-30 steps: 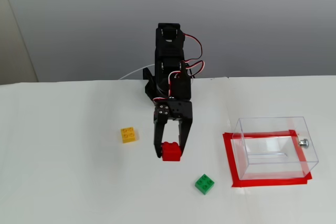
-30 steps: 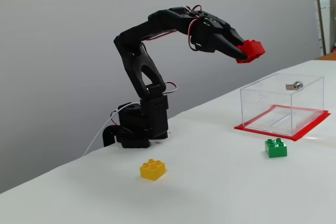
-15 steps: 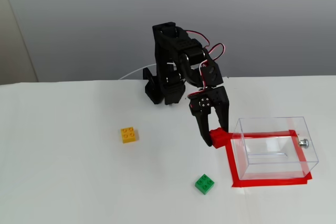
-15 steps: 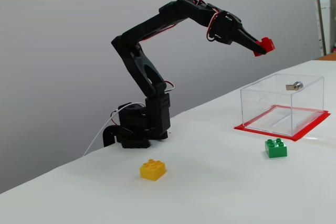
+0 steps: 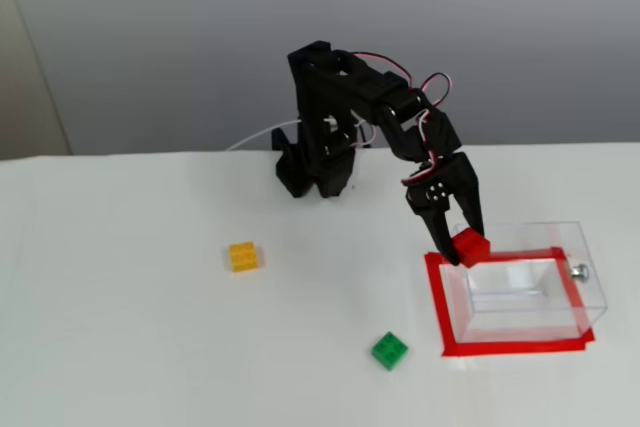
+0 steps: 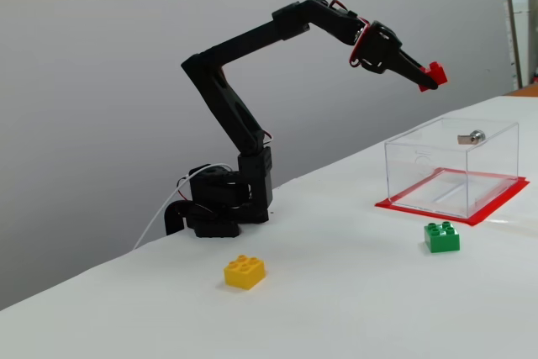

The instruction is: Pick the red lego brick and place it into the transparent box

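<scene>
Carrying the brick to the box

My black two-finger gripper (image 5: 462, 250) is clamped on the small square red plastic brick (image 5: 471, 245), held high in the air. In the last second I have swung it from above the bare white table (image 5: 130, 347) to the far-left corner of the clear plastic rectangular box (image 5: 525, 282). I judge it needs a little more reach before release. The yellow brick (image 5: 243, 256) and green brick (image 5: 389, 350) lie untouched.

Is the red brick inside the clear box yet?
Not yet. The red lego brick is pinched in the tool, up in the air above the transparent box, which looks empty.
</scene>
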Robot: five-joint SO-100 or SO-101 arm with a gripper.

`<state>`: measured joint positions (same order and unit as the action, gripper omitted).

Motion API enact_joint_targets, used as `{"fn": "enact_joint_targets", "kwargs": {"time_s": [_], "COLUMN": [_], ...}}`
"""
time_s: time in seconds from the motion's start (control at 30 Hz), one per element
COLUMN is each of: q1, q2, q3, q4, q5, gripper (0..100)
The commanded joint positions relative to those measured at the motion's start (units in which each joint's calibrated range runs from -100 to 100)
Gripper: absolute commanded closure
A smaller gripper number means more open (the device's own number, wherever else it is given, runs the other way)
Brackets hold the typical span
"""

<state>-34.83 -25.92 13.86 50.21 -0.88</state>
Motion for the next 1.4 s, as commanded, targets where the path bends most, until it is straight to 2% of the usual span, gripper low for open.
{"fn": "enact_joint_targets", "kwargs": {"time_s": [0.0,0.37,0.57,1.13,1.23,1.37], "q1": [-4.47,-15.63,-19.18,-20.14,-20.07,-20.07], "q2": [2.46,16.97,23.08,26.9,26.9,26.9], "q3": [-4.73,-17.47,-19.19,-19.1,-19.1,-19.1], "q4": [0.26,0.26,0.26,0.18,0.18,0.09], "q5": [-0.06,-0.01,0.04,-0.32,-0.37,-0.43], "gripper": [91,91,91,91,86,71]}}
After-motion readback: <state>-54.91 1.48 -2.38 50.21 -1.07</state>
